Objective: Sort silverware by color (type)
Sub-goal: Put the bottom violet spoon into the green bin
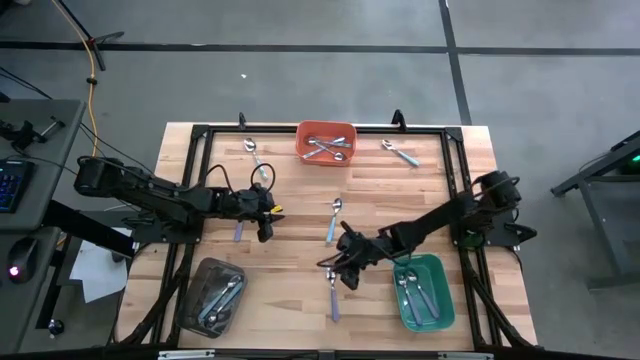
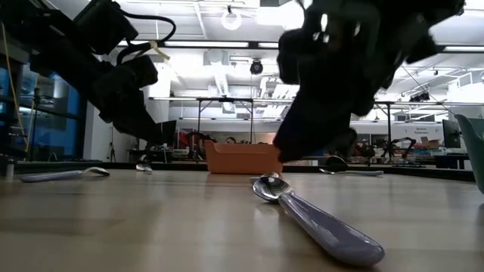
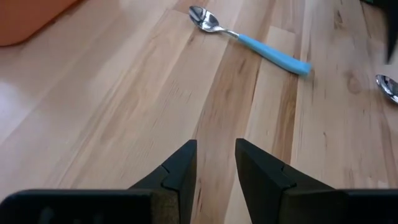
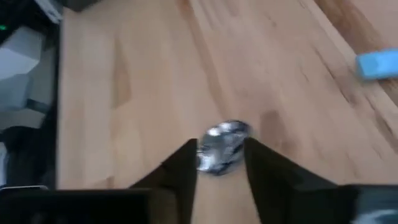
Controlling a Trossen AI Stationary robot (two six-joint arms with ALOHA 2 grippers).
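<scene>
Just left of the green tray, the right gripper hangs over a lavender spoon, jaws narrowly parted around its bowl. Farther left, the left gripper hovers with jaws narrowly parted and empty, a light blue spoon ahead.

A grey concrete floor crossed by dark seams surrounds the wooden table. On the left stands a dark desk with a keyboard. Beyond, ceiling lights brighten a workshop.
</scene>
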